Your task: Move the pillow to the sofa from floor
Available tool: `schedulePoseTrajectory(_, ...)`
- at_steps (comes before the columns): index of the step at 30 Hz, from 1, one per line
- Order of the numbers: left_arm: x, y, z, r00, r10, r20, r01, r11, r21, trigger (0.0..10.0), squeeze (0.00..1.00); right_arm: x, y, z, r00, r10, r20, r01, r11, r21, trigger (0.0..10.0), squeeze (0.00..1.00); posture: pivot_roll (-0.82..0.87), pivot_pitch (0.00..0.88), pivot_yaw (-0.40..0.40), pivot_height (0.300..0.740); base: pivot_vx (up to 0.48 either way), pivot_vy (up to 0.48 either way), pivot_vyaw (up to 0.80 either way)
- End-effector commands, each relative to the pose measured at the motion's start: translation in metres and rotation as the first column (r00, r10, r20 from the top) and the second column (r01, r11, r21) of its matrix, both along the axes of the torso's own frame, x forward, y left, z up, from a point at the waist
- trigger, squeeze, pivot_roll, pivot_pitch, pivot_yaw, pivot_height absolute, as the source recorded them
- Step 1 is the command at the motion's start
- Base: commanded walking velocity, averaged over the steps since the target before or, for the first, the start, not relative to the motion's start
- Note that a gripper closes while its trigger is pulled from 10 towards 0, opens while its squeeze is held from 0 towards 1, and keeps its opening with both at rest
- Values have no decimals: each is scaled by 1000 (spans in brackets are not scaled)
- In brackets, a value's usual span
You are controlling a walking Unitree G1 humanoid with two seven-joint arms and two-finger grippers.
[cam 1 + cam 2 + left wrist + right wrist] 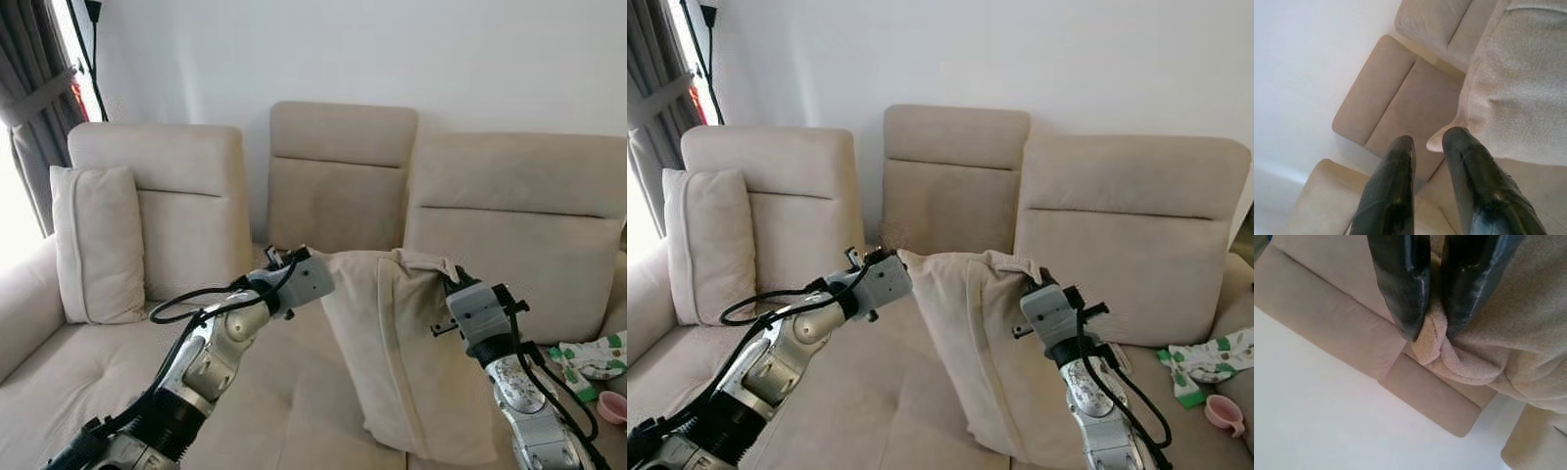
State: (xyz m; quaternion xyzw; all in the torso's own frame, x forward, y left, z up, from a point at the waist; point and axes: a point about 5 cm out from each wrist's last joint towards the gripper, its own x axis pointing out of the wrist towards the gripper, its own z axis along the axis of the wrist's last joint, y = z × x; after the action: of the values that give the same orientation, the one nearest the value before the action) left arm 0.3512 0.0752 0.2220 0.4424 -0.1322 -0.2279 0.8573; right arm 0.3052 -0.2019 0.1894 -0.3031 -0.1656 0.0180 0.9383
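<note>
The right hand holds the beige pillow (407,352) upright over the sofa (98,392) seat. The right hand (1430,330) pinches its top corner; the left hand (1432,147), fingers slightly apart, touches the other corner. A second cushion (98,245) leans far left.

Open seat cushions across the sofa (294,392) beneath and left of the raised pillow (407,352), room enough there for a hand to pass. Blocked at the far left by an upright cushion (98,243) leaning against the backrest. Hemmed in at the right end by a green-patterned cloth (593,354) and a pink cup (614,405). Closed off behind by three tall backrests and the wall (392,49).
</note>
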Motion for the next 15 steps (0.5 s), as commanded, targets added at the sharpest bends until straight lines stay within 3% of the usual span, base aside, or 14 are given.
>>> schedulePoseTrajectory(1,4,-2,0,1000,12,8,-12,1000,7,10000,0,3,-3,4,999,-36,2,36,999,27,10000,0,79,0,49,740,0,0,0)
schedulePoseTrajectory(4,6,-5,0,999,27,19,-27,1000,15,10000,0,6,-6,-6,995,-68,-68,71,997,43,10000,0,78,0,50,740,0,0,0)
schedulePoseTrajectory(10,9,0,7,995,80,56,-79,997,-9,10000,0,8,-13,-4,992,-107,-67,112,991,79,10000,0,79,0,49,740,0,0,0)
schedulePoseTrajectory(13,10,6,13,991,115,75,-113,993,-30,10000,0,10,-15,-3,992,-103,-79,111,988,108,10000,0,79,0,49,740,0,0,0)
schedulePoseTrajectory(15,12,12,16,985,146,86,-143,989,-40,10000,0,13,-11,-2,994,-40,-103,54,989,138,10000,0,91,0,45,740,0,0,0)
